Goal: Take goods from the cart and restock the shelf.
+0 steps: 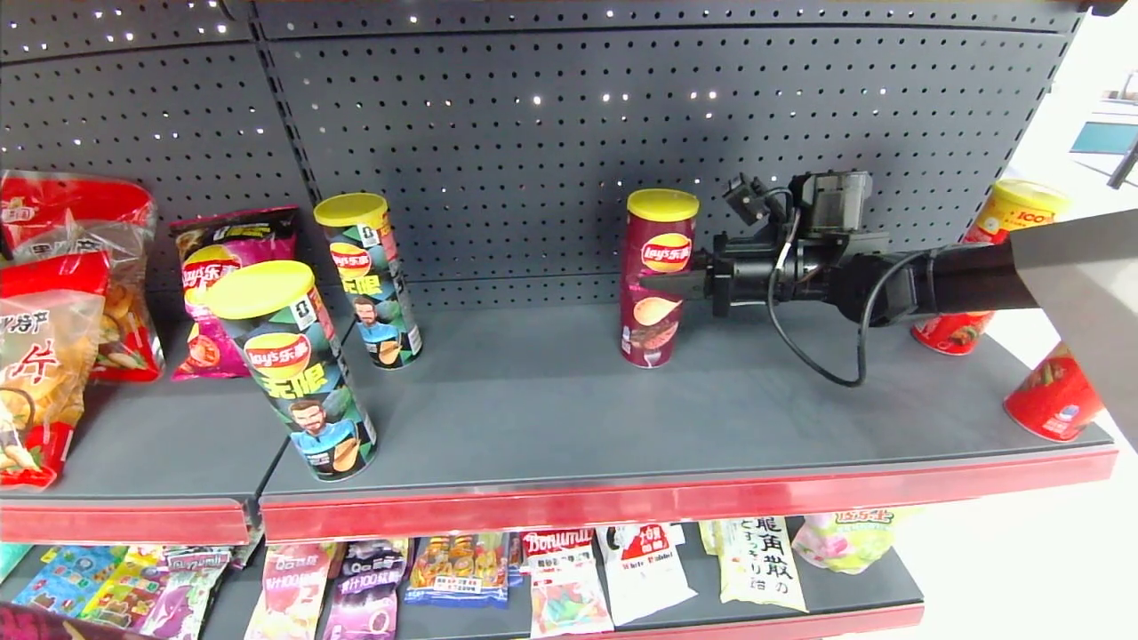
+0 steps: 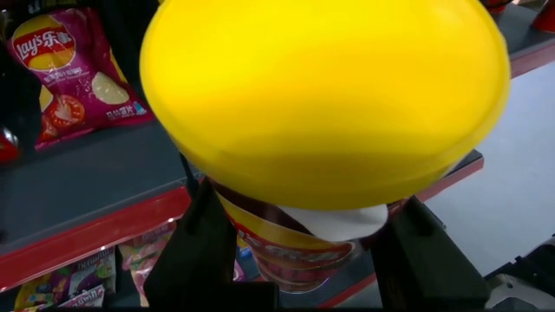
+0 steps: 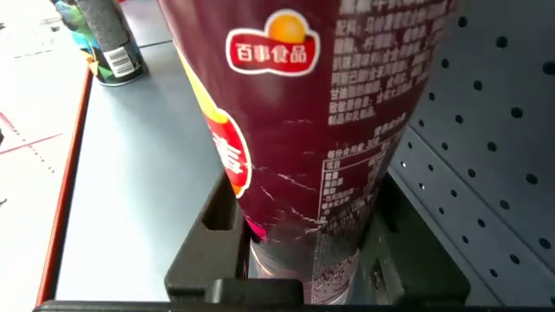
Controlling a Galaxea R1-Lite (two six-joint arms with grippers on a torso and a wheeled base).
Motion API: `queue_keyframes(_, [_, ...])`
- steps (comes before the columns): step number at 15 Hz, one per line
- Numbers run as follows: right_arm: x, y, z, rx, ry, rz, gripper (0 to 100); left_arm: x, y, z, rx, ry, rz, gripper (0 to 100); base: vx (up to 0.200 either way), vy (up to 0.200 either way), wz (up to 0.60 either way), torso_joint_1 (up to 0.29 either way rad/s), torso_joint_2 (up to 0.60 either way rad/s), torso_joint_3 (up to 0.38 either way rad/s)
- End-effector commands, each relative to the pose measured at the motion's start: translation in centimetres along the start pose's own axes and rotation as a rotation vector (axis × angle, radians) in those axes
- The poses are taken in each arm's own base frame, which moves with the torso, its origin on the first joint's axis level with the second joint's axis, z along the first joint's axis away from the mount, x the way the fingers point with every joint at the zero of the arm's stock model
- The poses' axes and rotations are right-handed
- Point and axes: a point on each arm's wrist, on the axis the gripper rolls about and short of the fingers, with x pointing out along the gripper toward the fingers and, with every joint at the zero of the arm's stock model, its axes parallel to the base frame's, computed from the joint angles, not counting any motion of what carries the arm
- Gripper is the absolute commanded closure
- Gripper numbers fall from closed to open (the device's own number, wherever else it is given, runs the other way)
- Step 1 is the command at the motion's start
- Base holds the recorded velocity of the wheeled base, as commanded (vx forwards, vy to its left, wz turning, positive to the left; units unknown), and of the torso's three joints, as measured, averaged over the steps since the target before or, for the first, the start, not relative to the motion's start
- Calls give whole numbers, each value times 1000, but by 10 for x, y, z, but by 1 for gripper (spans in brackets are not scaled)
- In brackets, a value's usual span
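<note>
A maroon chip can (image 1: 658,276) with a yellow lid stands upright on the grey shelf board (image 1: 551,400), near the pegboard back. My right gripper (image 1: 685,283) comes in from the right and is shut on its middle. The right wrist view shows the same can (image 3: 321,113) clamped between the black fingers (image 3: 217,217) of that gripper (image 3: 303,243). In the left wrist view, a second can with a large yellow lid (image 2: 329,95) and a red body sits between the fingers (image 2: 204,251) of my left gripper (image 2: 308,260), in front of the shelf edge.
Two dark cans (image 1: 298,369) (image 1: 369,280) stand at the shelf's left. Red cans (image 1: 996,258) (image 1: 1053,400) are at the right end. Chip bags (image 1: 222,284) lie further left. Free board lies between the cans. The lower shelf holds snack bags (image 1: 569,578).
</note>
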Motion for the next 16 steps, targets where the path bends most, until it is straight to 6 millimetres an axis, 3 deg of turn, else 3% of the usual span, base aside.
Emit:
queue_keyframes(1, [-5, 11, 16, -17, 3, -45, 100, 0, 0, 0, 2, -2, 0, 100, 0, 0, 0, 0, 0, 0])
queue_keyframes(6, [-27, 64, 41, -17, 42, -139, 100, 1, 0, 2, 9, 0, 0, 100, 0, 0, 0, 0, 0, 0])
queue_keyframes(9, [-33, 74, 28, -89, -16, -184, 100, 1, 1, 2, 8, 4, -2, 100, 0, 0, 0, 0, 0, 0])
queue_keyframes(13, [-52, 108, 23, 19, -20, -166, 100, 3, 1, 1, 6, 14, -4, 100, 0, 0, 0, 0, 0, 0])
queue_keyframes(16, [-60, 119, 24, 22, -18, -153, 100, 5, 2, 1, 17, 25, -7, 100, 0, 0, 0, 0, 0, 0])
